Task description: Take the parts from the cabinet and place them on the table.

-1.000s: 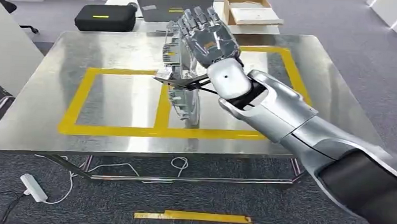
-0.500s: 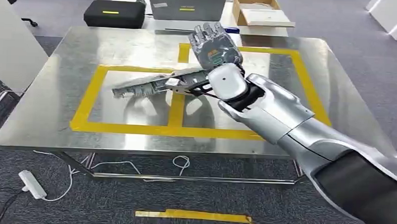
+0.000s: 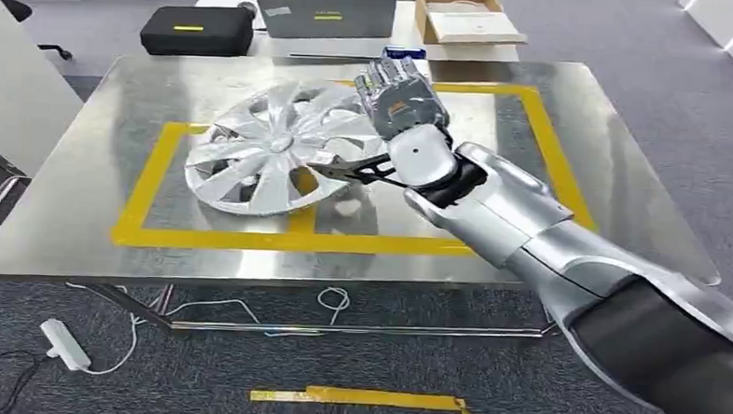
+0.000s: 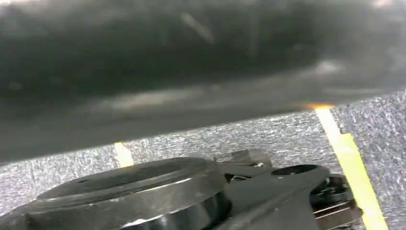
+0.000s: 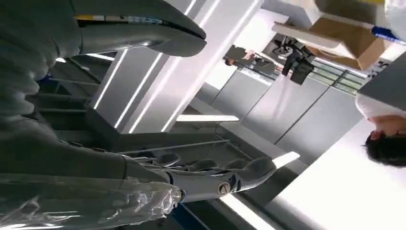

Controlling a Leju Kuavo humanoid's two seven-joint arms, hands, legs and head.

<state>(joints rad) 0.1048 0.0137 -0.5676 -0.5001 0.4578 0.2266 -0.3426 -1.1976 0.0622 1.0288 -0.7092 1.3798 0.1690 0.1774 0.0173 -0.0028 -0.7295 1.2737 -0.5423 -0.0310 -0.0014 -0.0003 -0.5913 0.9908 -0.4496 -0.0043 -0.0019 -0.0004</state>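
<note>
A silver hubcap (image 3: pixel 273 159) lies face up on the steel counter (image 3: pixel 82 223), over the left yellow-taped box near the counter's middle. The right hand (image 3: pixel 406 111) reaches over its right rim, fingers stretched toward the table's far side; whether it grips the rim cannot be told.

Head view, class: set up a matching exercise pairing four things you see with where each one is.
Things:
1. hubcap
2. black case
3. cardboard box
4. white power strip

Places:
A. on the carpet, near the table's front left corner
B. beyond the table, far right
C. on the steel table, over yellow tape
D. beyond the table, far left

Pairs: 1-C, 2-D, 3-B, 4-A
</note>
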